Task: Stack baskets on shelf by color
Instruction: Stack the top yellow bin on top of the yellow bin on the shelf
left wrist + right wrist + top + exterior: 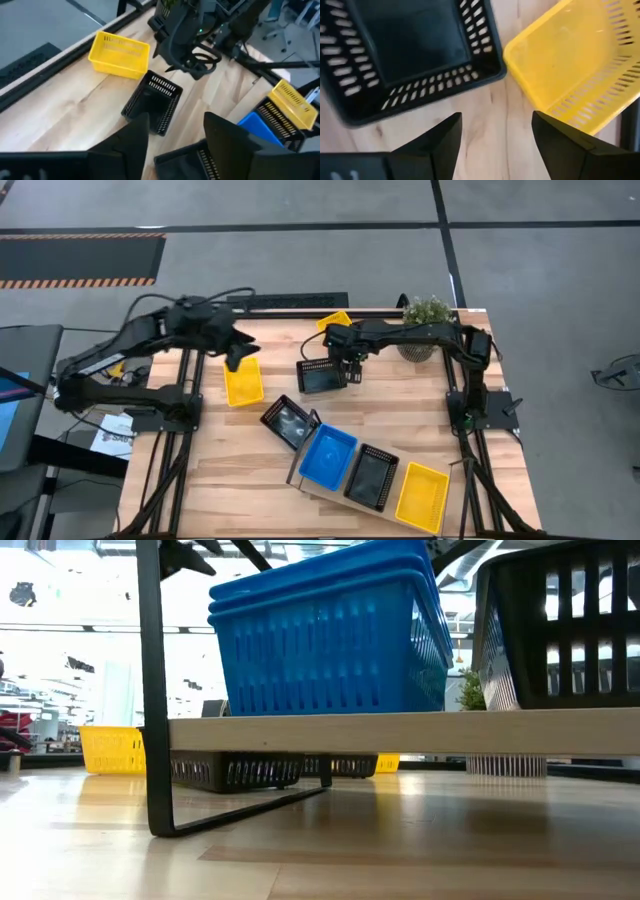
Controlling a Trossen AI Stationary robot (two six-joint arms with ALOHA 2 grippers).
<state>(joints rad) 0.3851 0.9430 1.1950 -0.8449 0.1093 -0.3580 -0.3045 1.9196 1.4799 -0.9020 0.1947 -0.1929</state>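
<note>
Blue baskets (325,635) are sitting stacked on the shelf (400,732), nearest the low camera. Right claw (495,145), fingers spread and empty, is hovering beside a black basket (405,55) and a yellow basket (575,65). Left claw (175,145), also spread, is hanging over the table's left. Risk: closing here could be pinching both rims, dragging the wrong color.

Shelf (330,498) at table's (240,470) near edge, at least four baskets (372,476) on it; four baskets behind; plant (427,313) far right.
</note>
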